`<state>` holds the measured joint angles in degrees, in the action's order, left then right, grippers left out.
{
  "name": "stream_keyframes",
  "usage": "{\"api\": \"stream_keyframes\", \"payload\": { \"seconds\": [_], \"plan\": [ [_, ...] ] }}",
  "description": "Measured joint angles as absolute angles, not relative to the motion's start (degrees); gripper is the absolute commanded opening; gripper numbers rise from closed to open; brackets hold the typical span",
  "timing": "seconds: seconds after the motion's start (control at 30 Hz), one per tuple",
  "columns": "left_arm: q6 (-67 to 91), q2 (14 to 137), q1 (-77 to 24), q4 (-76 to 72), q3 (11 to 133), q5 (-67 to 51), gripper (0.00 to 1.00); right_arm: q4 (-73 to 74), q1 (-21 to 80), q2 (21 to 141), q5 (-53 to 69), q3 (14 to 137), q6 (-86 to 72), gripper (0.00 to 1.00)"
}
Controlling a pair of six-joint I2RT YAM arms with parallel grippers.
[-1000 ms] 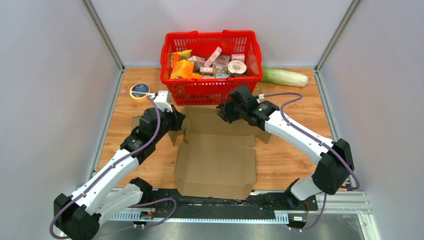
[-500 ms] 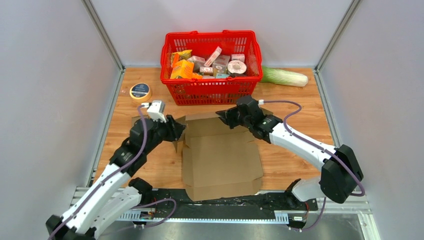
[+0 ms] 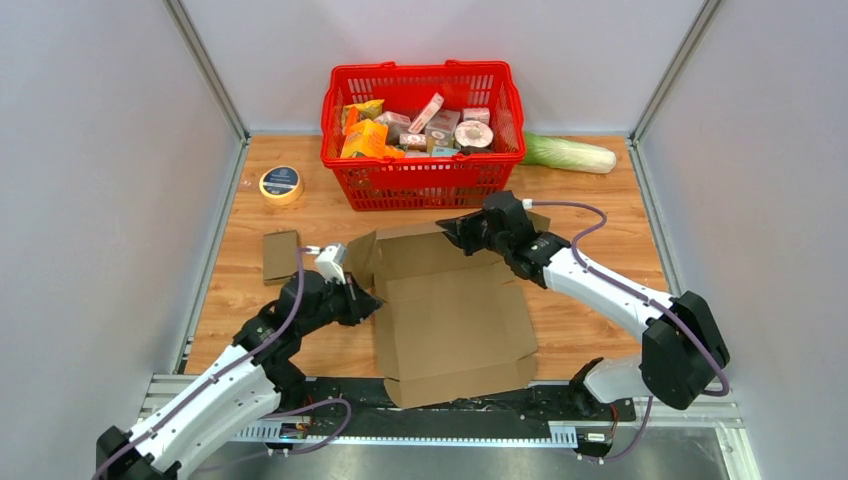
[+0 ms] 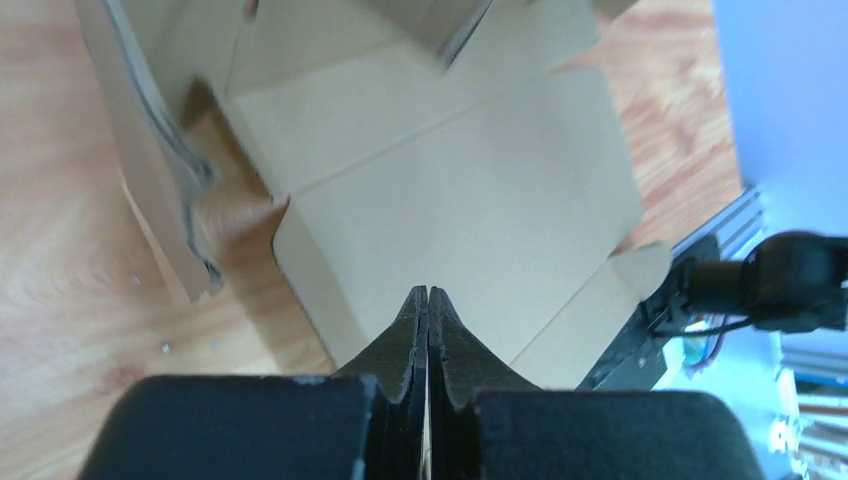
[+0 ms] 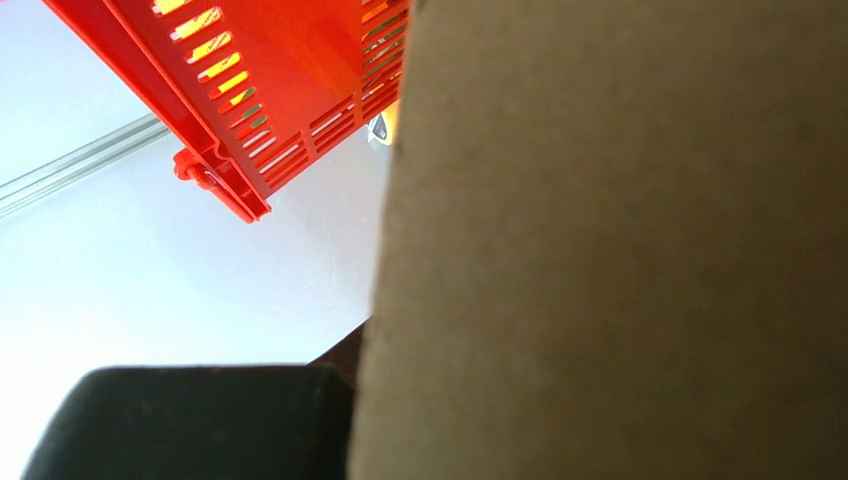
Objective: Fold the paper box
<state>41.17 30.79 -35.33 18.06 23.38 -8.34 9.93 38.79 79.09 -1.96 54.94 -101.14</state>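
1. The left gripper is clenched, its fingertips pressed together with nothing between them. It hangs just over the left side of the paper box.
2. A second ago this gripper was further back, at the box's left flap near the red basket. It has since drawn back toward the bench's near edge.
3. The right gripper grasps the raised far flap of the box. In its wrist view, cardboard fills most of the picture, with the basket beyond.
4. The box lies open and mostly flat in the middle of the bench. It has slid nearer and turned since then, and its near flap now overhangs the near edge.
5. A small cardboard piece lies by the left edge, no longer covered by the left arm.
6. A tape roll sits at the far left corner, unmoved, and a leafy vegetable lies at the far right.
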Motion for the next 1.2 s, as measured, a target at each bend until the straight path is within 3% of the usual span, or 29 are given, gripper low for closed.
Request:
{"api": "stream_keyframes", "payload": {
  "seconds": [0.47,0.93,1.2],
  "plan": [
    [47.72,51.18,-43.07,4.82,18.98,-1.54,0.00,8.23,34.57,76.29,-2.26,51.13,-103.20,0.07],
    [50.70,59.90,-43.16,-1.89,14.57,5.19,0.00,6.20,29.91,71.77,-1.45,46.11,-102.96,0.04],
    [52.60,66.83,-43.38,-7.68,16.71,7.49,0.00,-2.33,29.39,64.25,-0.73,36.40,-97.95,0.02]
  ]
}}
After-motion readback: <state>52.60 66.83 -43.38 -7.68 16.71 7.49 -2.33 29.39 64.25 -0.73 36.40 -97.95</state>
